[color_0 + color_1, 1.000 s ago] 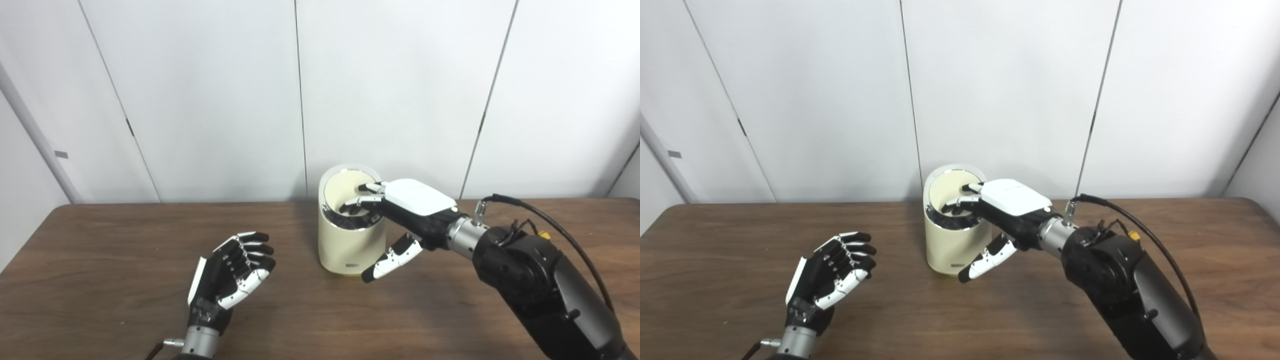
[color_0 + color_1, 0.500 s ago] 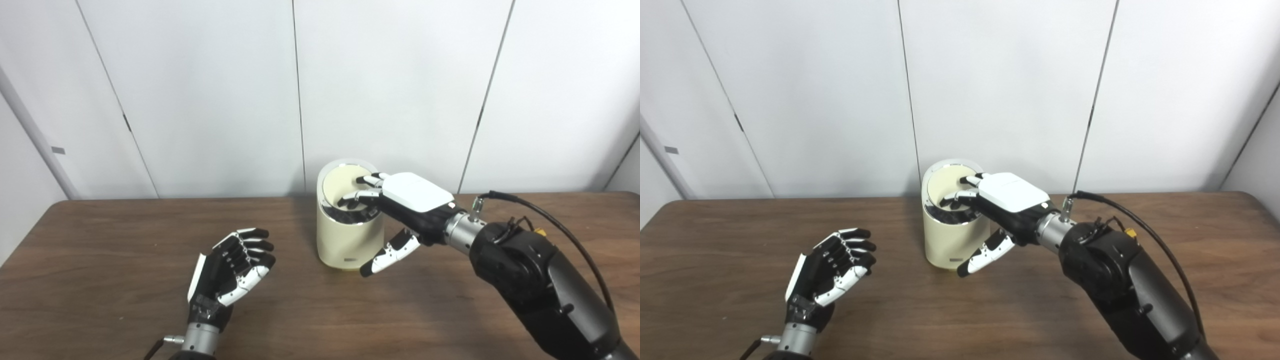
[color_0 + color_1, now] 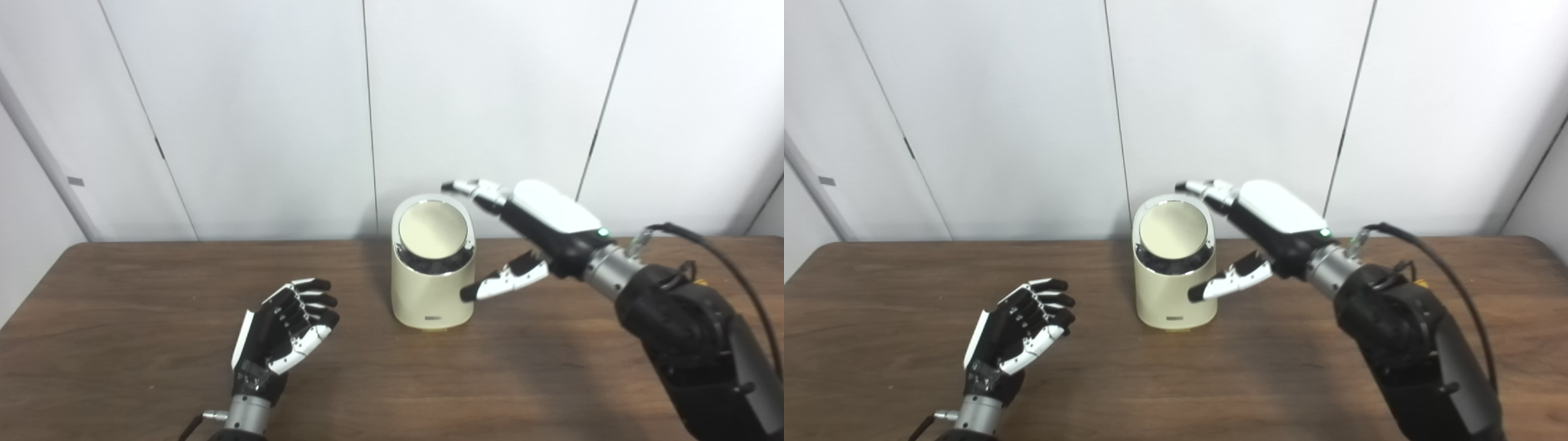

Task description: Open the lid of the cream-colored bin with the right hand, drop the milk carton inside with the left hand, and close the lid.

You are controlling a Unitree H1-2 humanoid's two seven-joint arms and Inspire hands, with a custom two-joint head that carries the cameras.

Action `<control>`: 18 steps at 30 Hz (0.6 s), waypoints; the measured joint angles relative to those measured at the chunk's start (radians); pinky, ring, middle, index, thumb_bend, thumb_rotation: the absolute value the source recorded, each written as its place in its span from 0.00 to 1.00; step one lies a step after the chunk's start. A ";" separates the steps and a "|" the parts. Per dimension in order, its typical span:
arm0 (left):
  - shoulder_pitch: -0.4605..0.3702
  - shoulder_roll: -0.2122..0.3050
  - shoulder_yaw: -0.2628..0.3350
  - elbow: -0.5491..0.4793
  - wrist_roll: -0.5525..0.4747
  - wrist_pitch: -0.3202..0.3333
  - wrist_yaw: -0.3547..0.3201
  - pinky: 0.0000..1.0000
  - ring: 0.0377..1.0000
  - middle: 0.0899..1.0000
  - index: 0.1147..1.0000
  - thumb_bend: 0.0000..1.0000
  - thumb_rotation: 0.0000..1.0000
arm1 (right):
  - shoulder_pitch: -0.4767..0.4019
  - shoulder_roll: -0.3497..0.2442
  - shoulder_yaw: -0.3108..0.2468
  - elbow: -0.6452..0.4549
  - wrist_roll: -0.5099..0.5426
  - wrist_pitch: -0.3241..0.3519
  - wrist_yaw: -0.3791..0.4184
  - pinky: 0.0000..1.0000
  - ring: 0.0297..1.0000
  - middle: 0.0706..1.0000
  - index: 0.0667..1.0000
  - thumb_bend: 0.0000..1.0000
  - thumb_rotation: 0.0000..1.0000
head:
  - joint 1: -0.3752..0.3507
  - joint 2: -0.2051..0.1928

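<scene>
bin (image 3: 432, 293) contents hidden under lid (image 3: 432, 229), right hand (image 3: 534, 231) slightly motion-blurred

The cream-colored bin (image 3: 432, 288) stands upright on the surface, its round chrome-rimmed lid (image 3: 432, 229) closed, tilted forward.

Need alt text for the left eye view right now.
A cream-colored cylindrical bin stands on a brown wooden table, its round lid down. The right hand hovers open beside its top; the left hand waits empty, palm up.

small label low on bin (image 3: 433, 318), seemingly text, unreadable
</scene>
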 measured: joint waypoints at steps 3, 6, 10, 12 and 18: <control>0.000 0.001 0.000 0.000 0.001 0.000 0.000 0.38 0.49 0.54 0.61 0.66 0.23 | 0.050 0.011 -0.042 0.000 0.044 0.017 -0.026 0.78 0.93 0.98 0.96 0.69 0.32 | 0.002 -0.002; 0.002 0.003 0.000 0.000 0.001 0.000 -0.001 0.38 0.48 0.53 0.61 0.66 0.23 | 0.098 0.029 -0.072 0.003 0.088 0.046 -0.035 0.81 0.94 0.98 0.98 0.71 0.24 | 0.006 -0.003; 0.002 0.004 0.000 0.000 -0.006 0.000 -0.006 0.38 0.48 0.53 0.61 0.64 0.20 | 0.152 0.050 -0.099 0.024 0.112 0.055 -0.098 0.78 0.89 0.93 0.94 0.72 0.21 | 0.000 -0.003; 0.002 0.005 0.000 0.000 -0.006 0.000 -0.006 0.38 0.49 0.54 0.60 0.63 0.20 | 0.176 0.057 -0.101 0.048 0.112 0.050 -0.132 0.78 0.88 0.92 0.94 0.72 0.24 | -0.003 -0.003; 0.003 0.010 -0.002 0.000 -0.014 -0.001 -0.016 0.38 0.49 0.54 0.60 0.63 0.19 | 0.260 0.098 -0.130 0.119 0.168 0.018 -0.223 0.77 0.89 0.92 0.94 0.74 0.29 | -0.015 -0.005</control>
